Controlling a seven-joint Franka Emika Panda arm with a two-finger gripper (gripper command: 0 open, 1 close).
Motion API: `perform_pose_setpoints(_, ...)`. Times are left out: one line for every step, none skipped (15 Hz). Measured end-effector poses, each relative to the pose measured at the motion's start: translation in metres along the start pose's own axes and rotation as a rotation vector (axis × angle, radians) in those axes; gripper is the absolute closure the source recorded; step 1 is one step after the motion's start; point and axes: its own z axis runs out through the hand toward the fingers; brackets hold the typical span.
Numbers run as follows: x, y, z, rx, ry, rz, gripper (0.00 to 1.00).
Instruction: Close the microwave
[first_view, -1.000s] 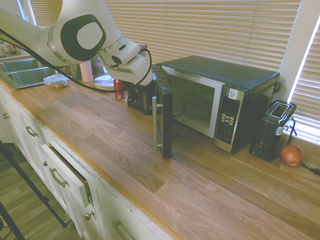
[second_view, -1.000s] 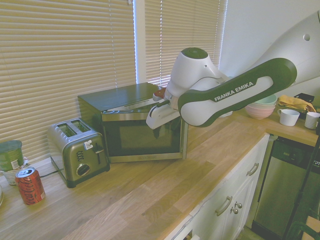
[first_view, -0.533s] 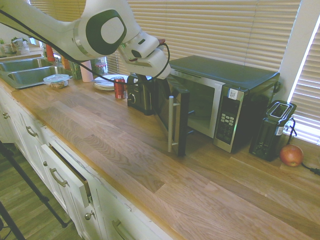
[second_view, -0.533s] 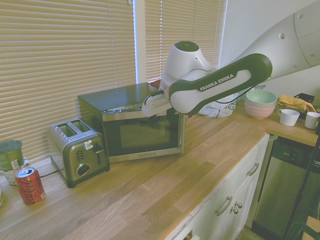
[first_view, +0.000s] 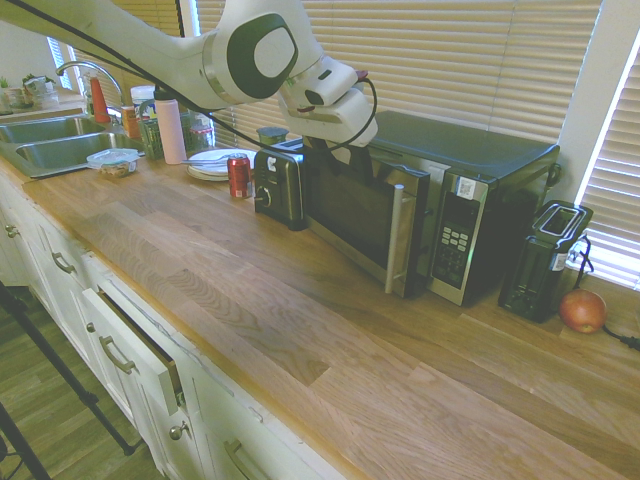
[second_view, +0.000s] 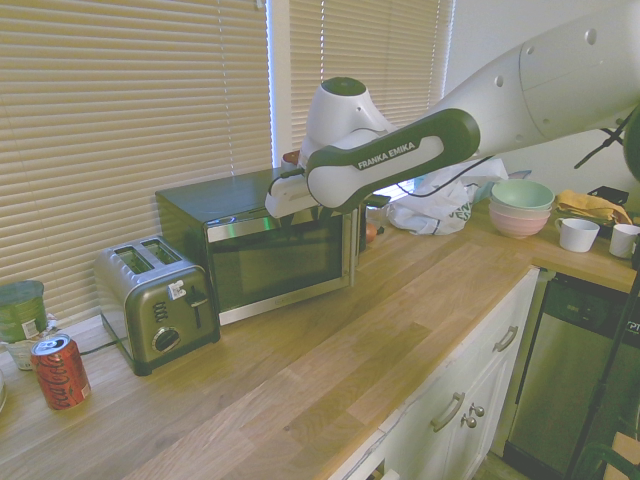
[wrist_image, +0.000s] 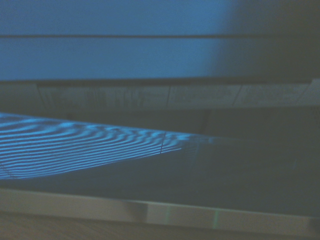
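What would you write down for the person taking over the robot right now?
Fingers: at the top of the microwave door, on its outer side; they are open.
Microwave: on the counter, beside the silver toaster.
Done: the door is mostly closed.
Left: a gap remains at the handle side; it probably needs a bit more pushing.

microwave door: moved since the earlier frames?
Yes. In the first exterior view, the door has swung toward the microwave's keypad panel; its handle now stands close beside that panel, with the door still slightly ajar.
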Motion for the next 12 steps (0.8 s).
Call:
perform_pose_setpoints(0.004, -0.006, 0.004, -0.002, 0.001, 0.004, 0.0)
perform_pose_setpoints(0.009, -0.011, 0.009, -0.003, 0.0, 0.011, 0.0)
perform_pose_setpoints(0.013, -0.015, 0.015, -0.012, -0.006, 0.01, 0.0)
perform_pose_setpoints(0.015, -0.018, 0.021, -0.031, -0.019, 0.005, 0.0)
perform_pose_setpoints(0.017, -0.021, 0.025, -0.048, -0.029, 0.002, 0.0)
perform_pose_setpoints(0.02, -0.025, 0.028, -0.05, -0.03, 0.004, 0.0)
perform_pose_setpoints(0.023, -0.028, 0.03, -0.055, -0.038, 0.0, 0.0)
perform_pose_setpoints(0.025, -0.03, 0.033, -0.054, -0.041, -0.003, 0.0)
perform_pose_setpoints(0.027, -0.032, 0.034, -0.048, -0.044, -0.004, 0.0)
perform_pose_setpoints(0.028, -0.033, 0.036, -0.043, -0.048, -0.005, 0.0)
perform_pose_setpoints(0.027, -0.032, 0.037, -0.04, -0.056, -0.008, 0.0)
perform_pose_setpoints(0.024, -0.029, 0.04, -0.033, -0.083, -0.011, 0.0)
